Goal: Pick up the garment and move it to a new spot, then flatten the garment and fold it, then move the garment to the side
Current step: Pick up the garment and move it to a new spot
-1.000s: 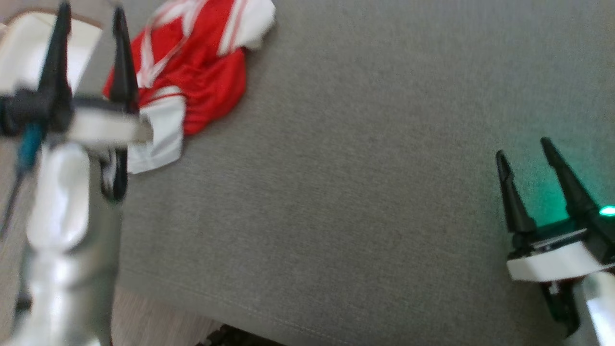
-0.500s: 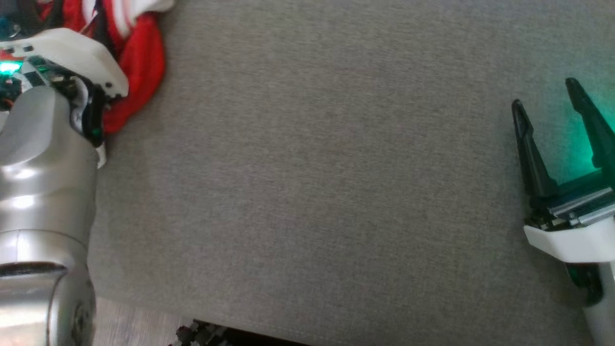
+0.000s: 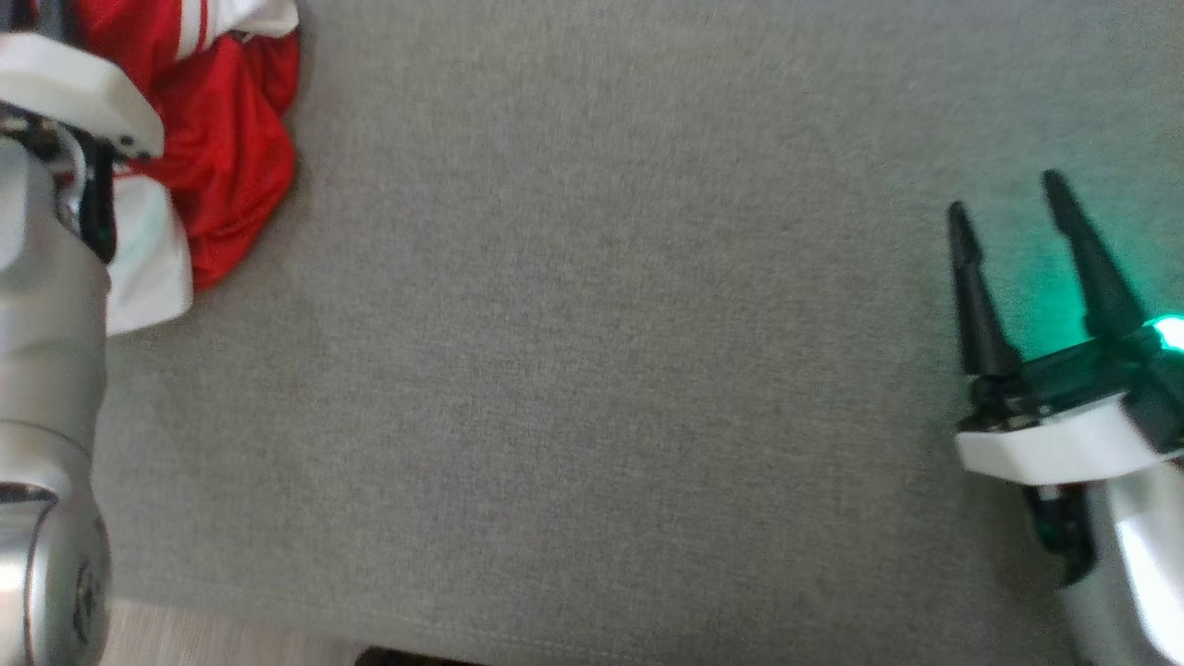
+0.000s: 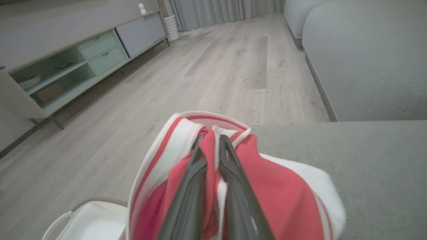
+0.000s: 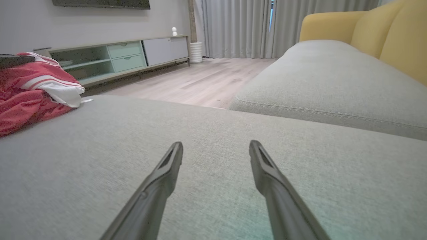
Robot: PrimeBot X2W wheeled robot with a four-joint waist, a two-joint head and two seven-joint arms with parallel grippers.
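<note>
The garment (image 3: 222,139) is a crumpled red and white jersey at the far left corner of the grey cushion (image 3: 601,324). In the left wrist view my left gripper (image 4: 212,140) is shut on a fold of the garment (image 4: 267,186), red cloth pinched between its two dark fingers. The head view shows my left forearm over the garment's near edge, hiding the fingers. My right gripper (image 3: 1004,203) hovers open over bare cushion at the right, far from the garment (image 5: 30,90). Nothing sits between its fingers (image 5: 166,173).
Wooden floor (image 4: 200,66) lies beyond the cushion's left edge, with a white basket (image 4: 86,220) just below it. A low TV cabinet (image 5: 126,56) stands by the wall. A second grey cushion (image 5: 327,80) and a yellow sofa back (image 5: 383,36) lie past my right gripper.
My left gripper has reached down onto the garment and closed on a fold of it. The head camera has shifted, so the garment now sits further left in view. The right gripper stays open.
</note>
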